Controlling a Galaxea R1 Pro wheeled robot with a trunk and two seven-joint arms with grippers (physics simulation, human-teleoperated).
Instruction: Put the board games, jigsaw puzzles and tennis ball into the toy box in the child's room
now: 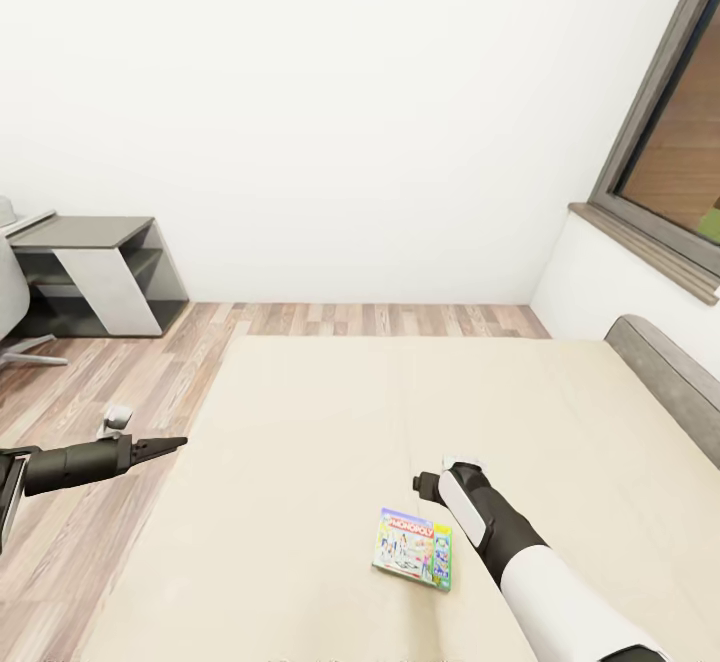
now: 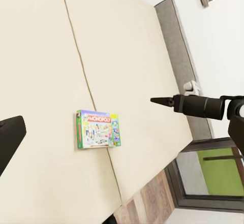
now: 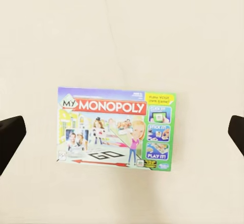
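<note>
One board game (image 1: 413, 548), a flat green-edged "MY MONOPOLY" box, lies face up on the beige bed (image 1: 330, 412). My right gripper (image 1: 425, 484) points down over the mattress, above the box and apart from it. In the right wrist view the game (image 3: 117, 128) sits midway between the two dark fingers (image 3: 10, 142), which are spread wide and open. The left wrist view has the game (image 2: 99, 129) and the right gripper (image 2: 155, 101) hanging above the bed. My left gripper (image 1: 170, 442) hovers open by the bed's left edge, holding nothing. The table, toy box, jigsaw puzzles and tennis ball are out of view.
A dark grey shelf unit (image 1: 100, 277) stands against the far wall at left, with part of a chair (image 1: 12, 312) beside it. Wooden floor (image 1: 120, 372) runs along the bed's left side. The grey headboard (image 1: 668, 372) and a window (image 1: 680, 162) are at right.
</note>
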